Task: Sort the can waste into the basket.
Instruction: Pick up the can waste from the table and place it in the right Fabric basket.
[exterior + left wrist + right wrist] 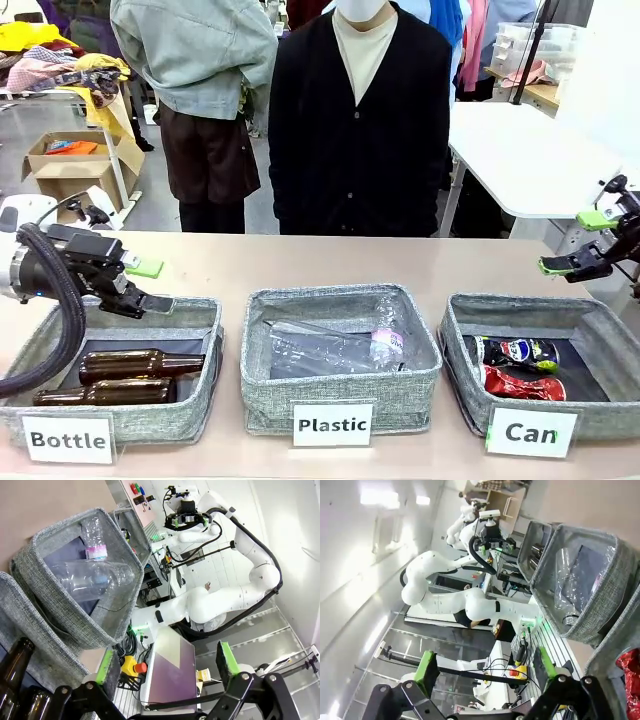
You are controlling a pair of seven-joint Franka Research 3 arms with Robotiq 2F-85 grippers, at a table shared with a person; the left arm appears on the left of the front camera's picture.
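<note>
The grey Can basket (460, 345) stands at the table's front right with its white label. Inside it lie a black-and-blue Pepsi can (520, 352) and a crushed red can (522, 384), side by side. My right gripper (577, 242) hangs open and empty above the basket's back right corner. In the right wrist view that gripper (485, 665) shows its green pads wide apart, with the red can (631, 672) at the picture's edge. My left gripper (150, 285) is open and empty over the back edge of the Bottle basket (200, 400); its spread jaws show in its own view (166, 665).
Two brown glass bottles (120, 378) lie in the Bottle basket. The Plastic basket (340, 390) in the middle holds clear plastic bottles (330, 350). A person in a black cardigan (360, 130) stands at the far side. Bare tabletop runs behind the baskets.
</note>
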